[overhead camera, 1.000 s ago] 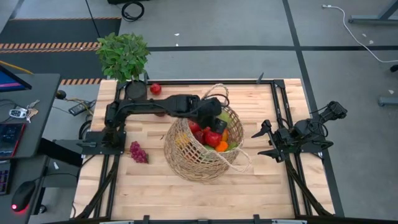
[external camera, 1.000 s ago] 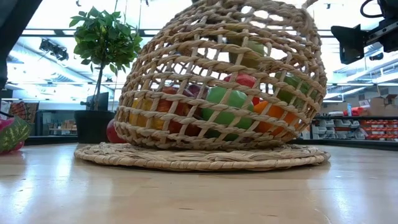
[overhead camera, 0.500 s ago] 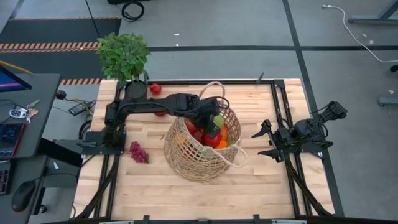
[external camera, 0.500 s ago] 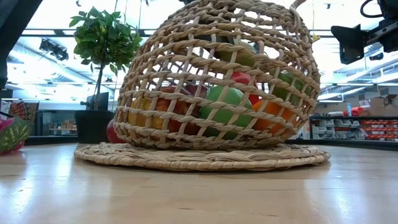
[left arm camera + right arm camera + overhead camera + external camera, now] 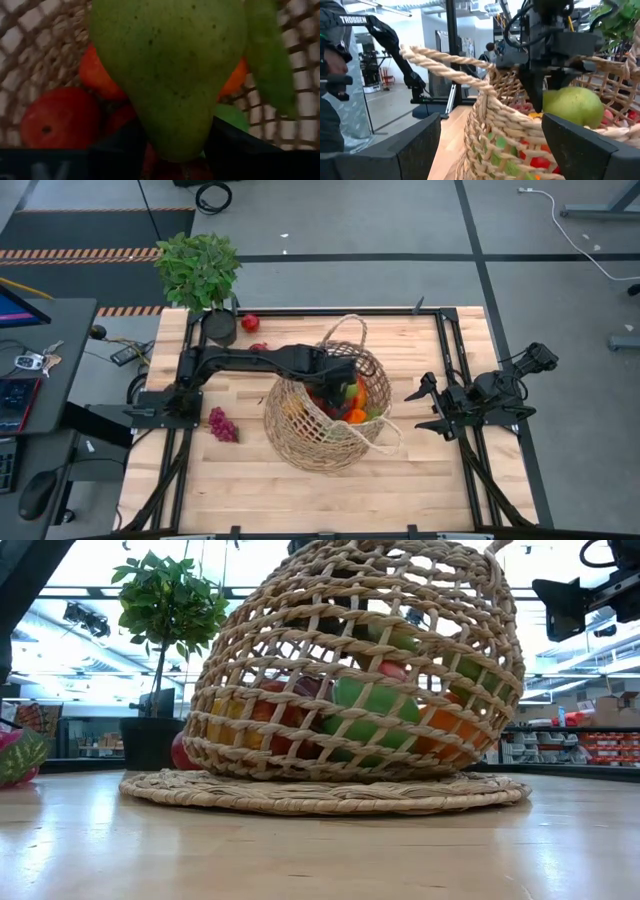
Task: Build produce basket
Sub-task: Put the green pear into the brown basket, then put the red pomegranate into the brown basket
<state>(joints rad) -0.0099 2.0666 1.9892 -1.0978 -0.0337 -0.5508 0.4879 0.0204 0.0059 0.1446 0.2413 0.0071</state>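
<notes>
A large round tan open-weave wicker basket [image 5: 322,425] stands upright around the left claw [image 5: 345,390], heaped with red, orange and green toy produce. A speckled green toy pear [image 5: 170,75] sits between the claw's fingers, above that heap.

The basket [image 5: 325,420] is set at the table's [image 5: 240,480] centre, with produce [image 5: 350,408] piled inside. A plant [image 5: 200,275] is placed at the far left corner. The right gripper [image 5: 425,408] is parked right of the basket.
</notes>
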